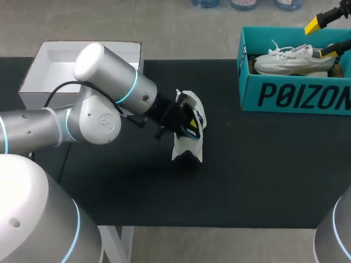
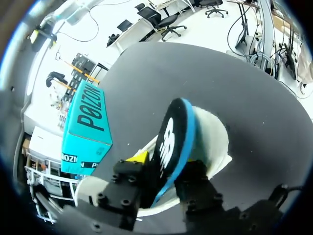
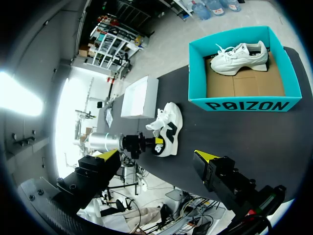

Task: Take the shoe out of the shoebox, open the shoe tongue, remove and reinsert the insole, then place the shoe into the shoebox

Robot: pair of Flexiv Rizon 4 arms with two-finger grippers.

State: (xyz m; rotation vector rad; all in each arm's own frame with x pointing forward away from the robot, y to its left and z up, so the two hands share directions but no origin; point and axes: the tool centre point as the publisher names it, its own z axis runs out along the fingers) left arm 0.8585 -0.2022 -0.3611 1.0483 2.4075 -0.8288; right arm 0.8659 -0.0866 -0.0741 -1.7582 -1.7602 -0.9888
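A white shoe (image 1: pixel 187 149) stands on the black mat (image 1: pixel 263 164) mid-table, also seen in the right wrist view (image 3: pixel 172 120). My left gripper (image 1: pixel 184 118) is at its opening. In the left wrist view a black insole with a blue edge (image 2: pixel 173 142) rises out of the white shoe (image 2: pixel 212 132), between my left gripper's (image 2: pixel 166 159) fingers, which are closing on it. The teal shoebox (image 1: pixel 296 96) sits at the back right with another white shoe (image 1: pixel 293 60) in it. My right gripper (image 1: pixel 323 38) hovers open above the box, holding nothing.
A white open box (image 1: pixel 55 66) lies at the back left, partly behind my left arm. The teal shoebox (image 3: pixel 244 105) and the white box (image 3: pixel 139 98) both show in the right wrist view, beyond my right gripper (image 3: pixel 156 155).
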